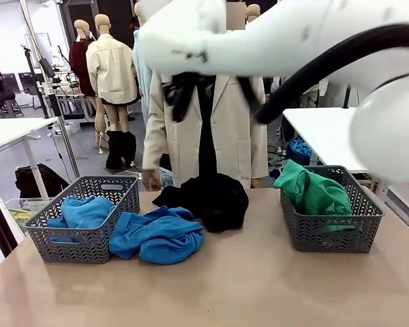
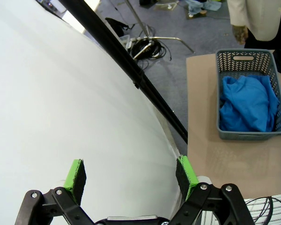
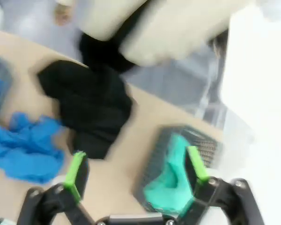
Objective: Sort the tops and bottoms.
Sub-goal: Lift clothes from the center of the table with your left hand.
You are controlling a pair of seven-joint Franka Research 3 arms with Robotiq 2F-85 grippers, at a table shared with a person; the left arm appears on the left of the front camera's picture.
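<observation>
Blue top (image 1: 82,211): in grey basket (image 1: 88,248), lower left. Second blue top (image 1: 157,237): on table (image 1: 245,286), touching that basket. Black bottoms (image 1: 215,201): table centre. Green bottoms (image 1: 313,194): in right basket (image 1: 327,238). Left pincer (image 2: 131,177), right pincer (image 3: 136,171): both agape, empty.

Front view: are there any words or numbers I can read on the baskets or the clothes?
None: no words, numbers or signs can be read.
Left basket: plain, no label.
Right basket: plain, no label.
Blue top in basket, blue top on table, black garment, green garment: no print shows.
The right wrist view is too blurred to read anything.
</observation>
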